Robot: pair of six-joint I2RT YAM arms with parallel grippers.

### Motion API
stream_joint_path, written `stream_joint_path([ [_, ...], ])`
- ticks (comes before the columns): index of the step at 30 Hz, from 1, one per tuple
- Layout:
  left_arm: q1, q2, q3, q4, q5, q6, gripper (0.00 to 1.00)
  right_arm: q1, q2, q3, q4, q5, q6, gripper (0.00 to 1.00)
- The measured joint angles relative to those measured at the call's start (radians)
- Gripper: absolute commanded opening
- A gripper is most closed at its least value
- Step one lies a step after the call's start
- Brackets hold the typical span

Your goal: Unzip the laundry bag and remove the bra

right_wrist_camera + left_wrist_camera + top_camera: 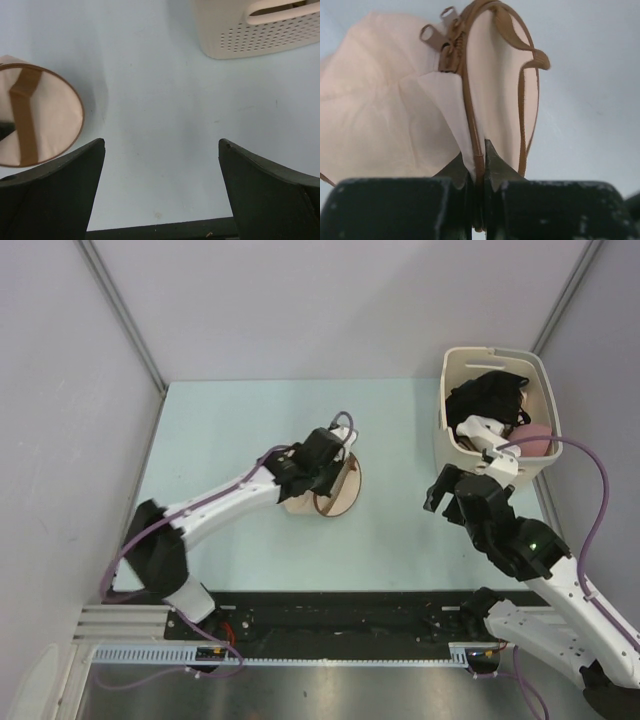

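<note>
At mid-table the bag is pinched by its brown rim in the clenched left gripper; the right gripper is held agape nearby. The zip is judged unopened, the bra not yet removed.

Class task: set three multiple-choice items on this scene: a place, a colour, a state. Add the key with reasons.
1. The basket stands: A table's far right; B centre; C near left.
2. The trim of the laundry bag is: A blue; B brown; C black.
3. The left gripper is: A wide open; B holding the basket; C shut on the bag's trim.
Key: A, top view shows it in that corner; B, wrist view shows brown edging; C, its fingers pinch the trim.
</note>
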Motion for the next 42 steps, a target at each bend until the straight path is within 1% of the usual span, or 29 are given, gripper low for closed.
stream_joint_path([
  [2, 0.01, -0.146, -0.095, 0.042, 0.082, 0.048, 0.01, -0.002, 0.0, -0.011, 0.026, -0.034, -0.031, 1.0],
  [5, 0.034, -0.306, -0.169, 0.109, 0.222, 0.107, 0.0, -0.011, 0.007, -0.023, 0.078, -0.145, -0.142, 1.0],
  [8, 0.07, -0.449, -0.257, 0.214, 0.359, 0.171, 0.0, -0.024, 0.021, -0.023, 0.14, -0.339, -0.263, 1.0],
  [10, 0.084, -0.52, -0.315, 0.269, 0.417, 0.203, 0.0, -0.026, 0.029, -0.024, 0.192, -0.451, -0.317, 1.0],
  [12, 0.089, -0.553, -0.347, 0.304, 0.456, 0.228, 0.01, -0.028, 0.024, -0.029, 0.246, -0.544, -0.349, 1.0],
  [17, 0.09, -0.546, -0.353, 0.341, 0.512, 0.239, 0.0, -0.045, -0.004, -0.03, 0.386, -0.718, -0.401, 0.99],
  [20, 0.09, -0.533, -0.353, 0.372, 0.515, 0.227, 0.0, -0.052, 0.006, -0.03, 0.458, -0.771, -0.411, 1.0],
  [22, 0.089, -0.527, -0.359, 0.408, 0.477, 0.195, 0.0, -0.052, 0.017, -0.03, 0.492, -0.777, -0.409, 1.0],
  [24, 0.088, -0.525, -0.38, 0.47, 0.38, 0.119, 0.01, -0.056, 0.034, -0.03, 0.513, -0.769, -0.4, 1.0],
  [26, 0.076, -0.521, -0.406, 0.526, 0.186, -0.023, 0.0, -0.063, 0.045, -0.03, 0.519, -0.743, -0.382, 1.0],
  [27, 0.074, -0.516, -0.42, 0.542, 0.08, -0.111, 0.01, -0.067, 0.047, -0.03, 0.52, -0.727, -0.372, 1.0],
  [28, 0.07, -0.507, -0.426, 0.543, 0.003, -0.176, 0.0, -0.07, 0.048, -0.03, 0.52, -0.708, -0.358, 1.0],
  [29, 0.066, -0.49, -0.428, 0.533, -0.09, -0.273, 0.0, -0.072, 0.047, -0.03, 0.519, -0.688, -0.348, 1.0],
  [32, 0.041, -0.42, -0.427, 0.468, -0.29, -0.499, 0.0, -0.074, 0.039, -0.031, 0.493, -0.628, -0.314, 1.0],
  [36, -0.044, -0.299, -0.406, 0.332, -0.439, -0.74, 0.01, -0.076, -0.028, -0.057, 0.427, -0.543, -0.288, 1.0],
  [37, -0.057, -0.278, -0.39, 0.311, -0.452, -0.78, 0.02, -0.076, -0.048, -0.065, 0.411, -0.528, -0.285, 1.0],
  [39, -0.077, -0.233, -0.338, 0.257, -0.461, -0.839, 0.17, -0.076, -0.09, -0.083, 0.374, -0.492, -0.276, 1.0],
  [41, -0.08, -0.206, -0.297, 0.235, -0.453, -0.854, 0.49, -0.076, -0.12, -0.091, 0.338, -0.462, -0.267, 1.0],
  [42, -0.079, -0.203, -0.289, 0.234, -0.441, -0.851, 0.54, -0.076, -0.128, -0.093, 0.325, -0.449, -0.262, 1.0],
])
